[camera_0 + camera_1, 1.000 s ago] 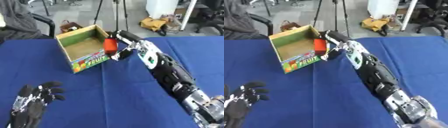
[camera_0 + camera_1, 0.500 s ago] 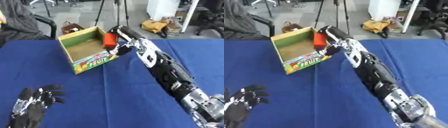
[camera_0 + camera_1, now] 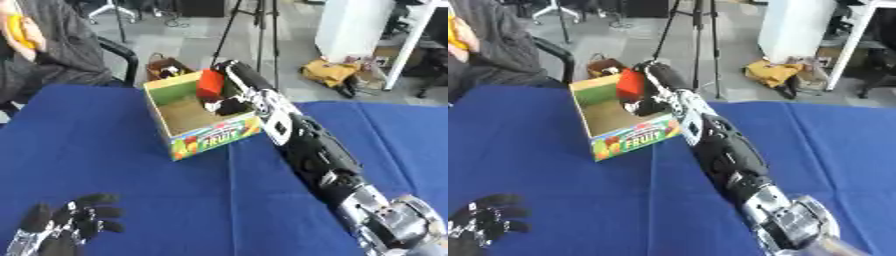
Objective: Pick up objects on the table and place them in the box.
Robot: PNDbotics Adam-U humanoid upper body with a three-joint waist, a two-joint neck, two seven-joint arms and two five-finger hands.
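Note:
A red block-shaped object (image 3: 210, 83) hangs over the open cardboard fruit box (image 3: 193, 144), near its far wall. My right hand (image 3: 234, 102) reaches over the box from the right, its fingers curled round the red object. The box stands at the far middle of the blue table (image 3: 131, 190), with a green inside and a brown floor. My left hand (image 3: 66, 227) hovers at the lower left corner, fingers up and relaxed, holding nothing.
A person in dark clothes sits at the far left edge, holding something yellow (image 3: 19, 27). Behind the table are a tripod (image 3: 259, 30), a chair (image 3: 118, 52) and bags on the floor. Blue cloth spreads around the box.
My right hand has carried the red object up and further over the box. The whole picture has also shifted, so the camera moved.

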